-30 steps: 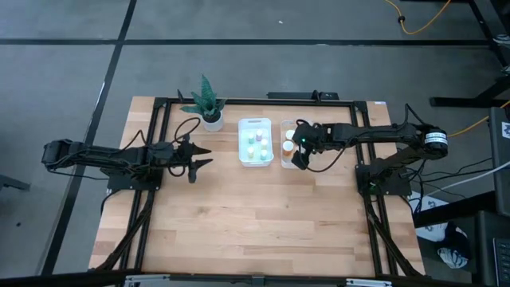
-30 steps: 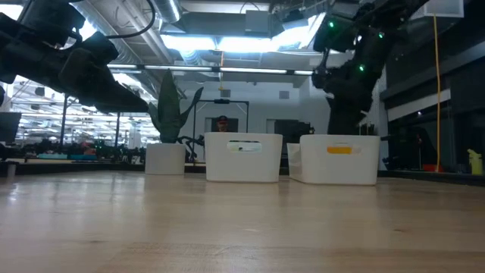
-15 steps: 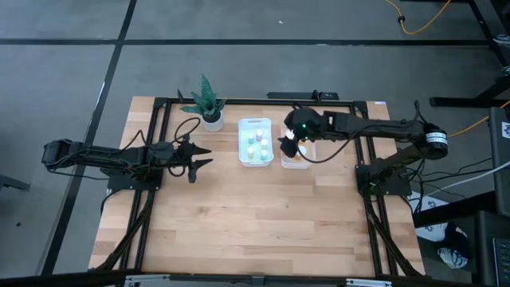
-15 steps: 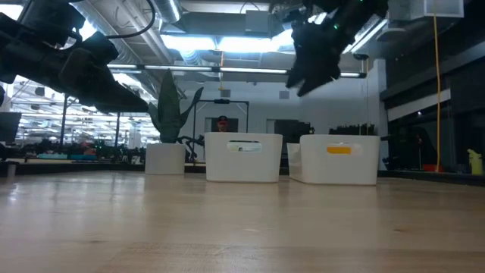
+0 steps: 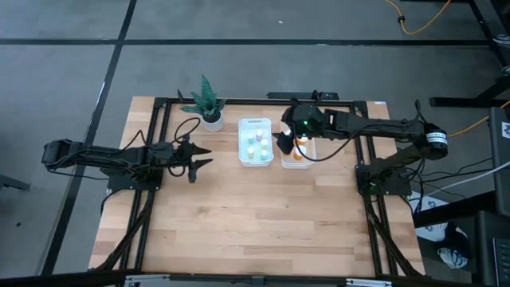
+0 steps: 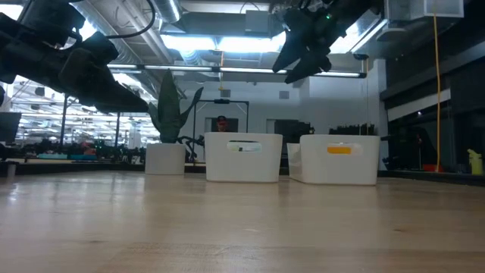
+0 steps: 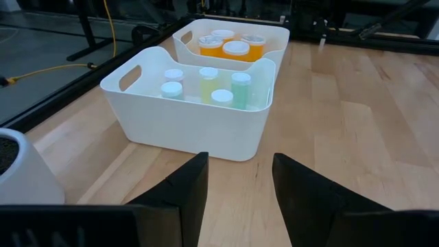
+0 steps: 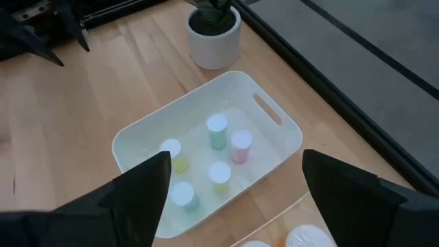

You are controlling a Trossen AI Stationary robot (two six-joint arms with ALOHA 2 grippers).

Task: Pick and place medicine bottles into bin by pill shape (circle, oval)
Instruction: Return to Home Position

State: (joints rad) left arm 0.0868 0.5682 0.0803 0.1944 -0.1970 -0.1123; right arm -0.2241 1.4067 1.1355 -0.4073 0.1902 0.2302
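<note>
Medicine bottles [image 7: 209, 81] stand in two white bins [image 7: 185, 127] by the far edge of the worktop [image 5: 263, 223]. Above them hovers the right gripper [image 5: 285, 143], fingers spread and empty. The left gripper [image 5: 201, 158] waits open toward the left edge. To head home, the right gripper need not rise first, already clear of rims and caps. Only the left wrist view shows the orange bottles [image 7: 235, 48] plainly; from overhead, the right gripper partly covers them.

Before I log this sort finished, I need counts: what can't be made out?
Low view: walls of the left white plastic bin and right bin hide everything inside.
High view: dark right gripper covers part of right bin.
Right wrist view: edge cuts off amber-orange white-capped bottles.
Pill shapes: visible nowhere.
The left gripper waits aside.
</note>
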